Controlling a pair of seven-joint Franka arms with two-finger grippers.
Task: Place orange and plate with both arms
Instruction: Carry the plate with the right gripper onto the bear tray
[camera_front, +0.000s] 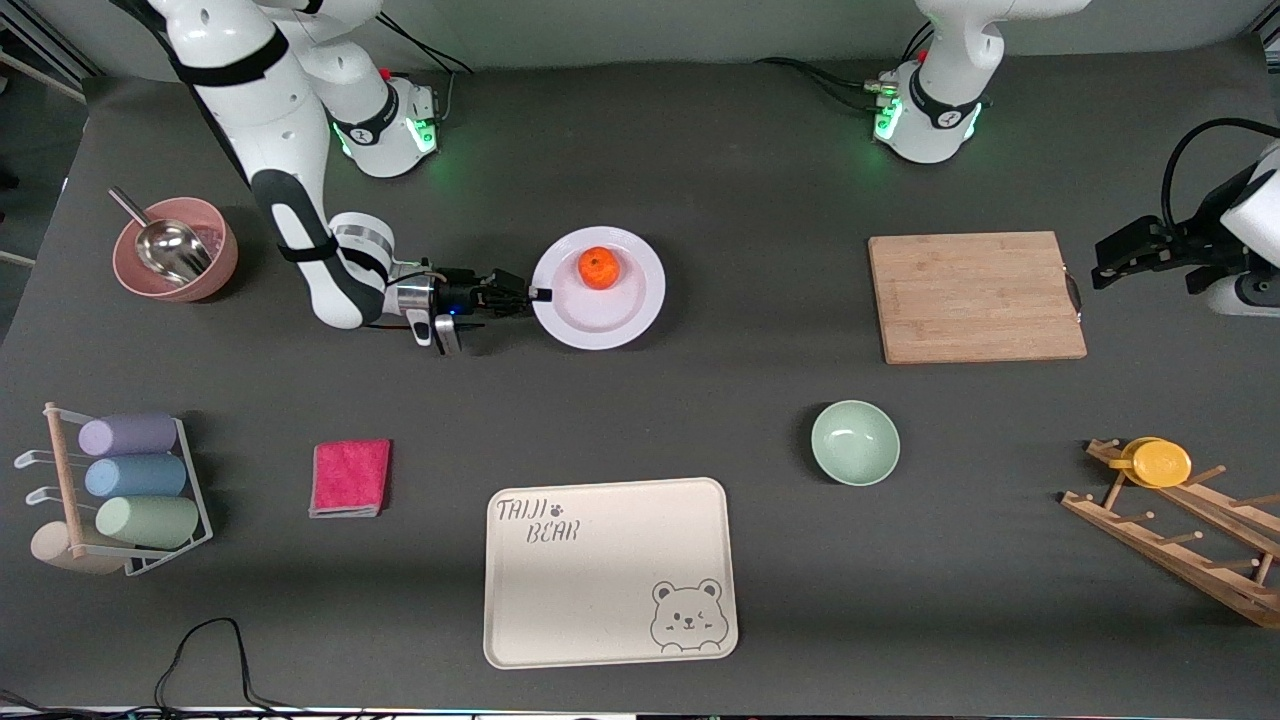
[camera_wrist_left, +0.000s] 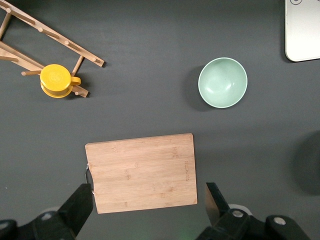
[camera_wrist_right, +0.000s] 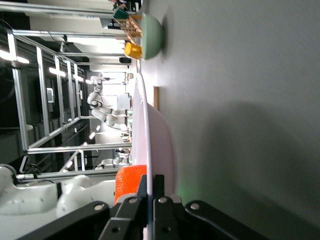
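The pale lavender-white plate (camera_front: 600, 310) is held up above the dark table between the two arm bases' side and the cream tray. The orange (camera_front: 599, 267) sits on it, off centre. My right gripper (camera_front: 537, 294) is low at the plate's edge toward the right arm's end, shut on the rim. In the right wrist view the plate's rim (camera_wrist_right: 150, 135) runs edge-on between the shut fingers (camera_wrist_right: 158, 186), with the orange (camera_wrist_right: 129, 181) beside them. My left gripper (camera_front: 1100, 268) is open and empty, up over the table's left-arm end; the left wrist view shows it (camera_wrist_left: 150, 202) above the cutting board's edge.
A wooden cutting board (camera_front: 975, 296) lies toward the left arm's end; a mint-green bowl (camera_front: 855, 442) and the cream bear tray (camera_front: 610, 570) lie nearer the camera. A pink cloth (camera_front: 350, 477), a cup rack (camera_front: 120, 490), a pink bowl with scoop (camera_front: 175, 250) and a peg rack with yellow cup (camera_front: 1160, 462) stand around.
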